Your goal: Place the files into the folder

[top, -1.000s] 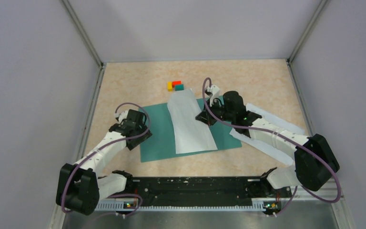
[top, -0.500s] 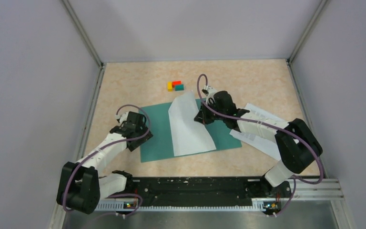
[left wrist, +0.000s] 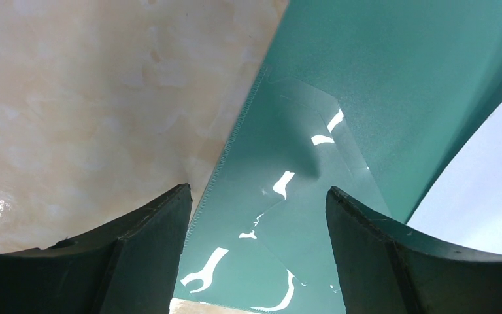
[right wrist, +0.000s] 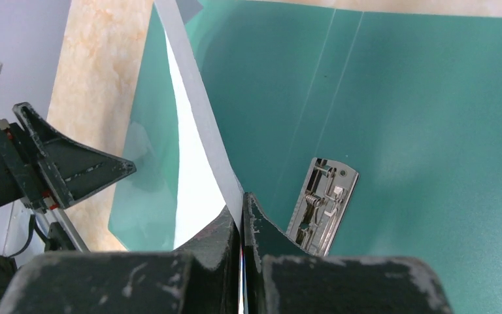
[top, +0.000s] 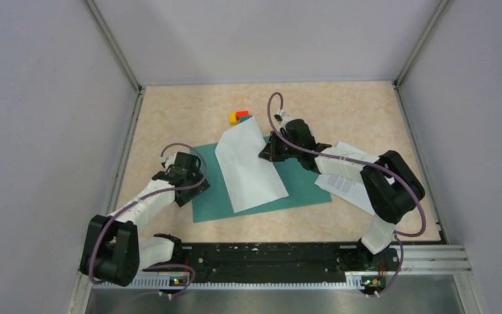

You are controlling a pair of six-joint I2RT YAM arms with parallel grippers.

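Observation:
The teal-green folder point(top: 301, 182) lies open and flat at the table's middle; it also shows in the left wrist view point(left wrist: 392, 85) and the right wrist view point(right wrist: 418, 104), where its metal clip point(right wrist: 320, 206) is visible. My right gripper point(top: 267, 150) is shut on the right edge of a white sheet point(top: 246, 167), holding that edge raised over the folder; the sheet's edge point(right wrist: 199, 124) runs up from the jaws. More white sheets point(top: 350, 180) lie under my right arm, right of the folder. My left gripper point(top: 193, 190) is open and empty, low over the folder's left edge point(left wrist: 235, 144).
A small cluster of yellow, red and teal blocks point(top: 238, 118) sits behind the folder, partly hidden by the raised sheet. Grey walls enclose the table on three sides. The black rail with the arm bases point(top: 261, 258) runs along the near edge.
My right gripper has moved left and farther back with the sheet, swinging the sheet leftward over the folder and uncovering more of the right half. The left arm has barely moved.

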